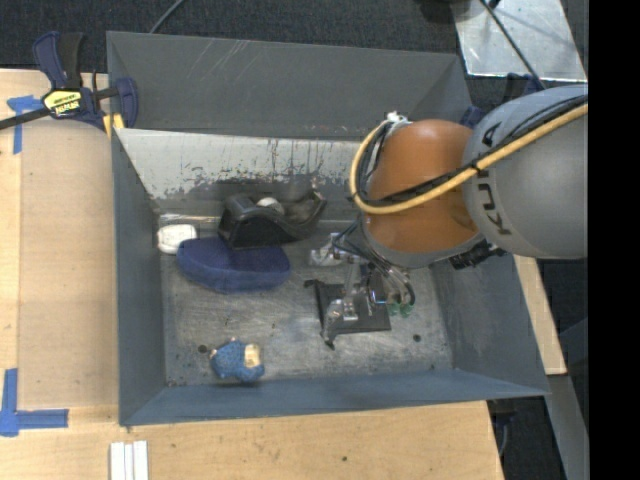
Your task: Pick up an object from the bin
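Toward the right side of the bin's (300,98) floor, about midway between its far and near walls, the pincer (352,313) is down low over a flat black thing (318,293) with straight edges that lies on the bare metal. The pincer's metal parts cover the middle of that thing, and whether it is released or clenched on it I cannot tell. Above it sits the wrist's rounded orange cover (420,193) with a yellow cable looped round it, and the grey arm (530,178) comes in over the bin's right edge.

The other things lie to the left, well apart from the pincer. A black tape dispenser (255,223) stands at the foot of the far wall. A soft dark-blue pouch or cloth (235,265) lies just in front of it, touching it. A small white thing (176,236) rests at the blue one's left end, near the left wall. A small blue and yellowish lump (236,360) lies alone near the near-left corner.
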### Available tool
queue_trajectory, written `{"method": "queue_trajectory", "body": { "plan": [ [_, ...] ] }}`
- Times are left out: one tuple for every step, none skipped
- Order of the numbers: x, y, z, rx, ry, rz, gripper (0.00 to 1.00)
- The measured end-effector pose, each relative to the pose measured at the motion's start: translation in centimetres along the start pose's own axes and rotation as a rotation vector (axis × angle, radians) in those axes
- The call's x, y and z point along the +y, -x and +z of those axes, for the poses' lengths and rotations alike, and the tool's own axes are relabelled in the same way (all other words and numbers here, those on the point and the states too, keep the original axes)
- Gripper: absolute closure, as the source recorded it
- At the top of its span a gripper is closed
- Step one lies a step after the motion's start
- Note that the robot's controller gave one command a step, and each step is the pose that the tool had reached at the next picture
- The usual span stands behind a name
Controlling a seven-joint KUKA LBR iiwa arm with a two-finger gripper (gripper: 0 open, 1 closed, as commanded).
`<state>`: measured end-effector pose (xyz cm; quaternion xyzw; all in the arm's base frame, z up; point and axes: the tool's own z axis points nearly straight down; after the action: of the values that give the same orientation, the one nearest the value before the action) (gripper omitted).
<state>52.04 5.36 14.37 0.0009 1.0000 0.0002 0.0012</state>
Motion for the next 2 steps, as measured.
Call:
{"method": "queue_trajectory", "body": {
  "plan": [
    [-4.92, 5.99, 6.99, -0.002, 0.002, -0.204, 0.0],
    [-4.9, 6.56, 6.52, -0.026, 0.0, -0.203, 1.0]
  ]
}}
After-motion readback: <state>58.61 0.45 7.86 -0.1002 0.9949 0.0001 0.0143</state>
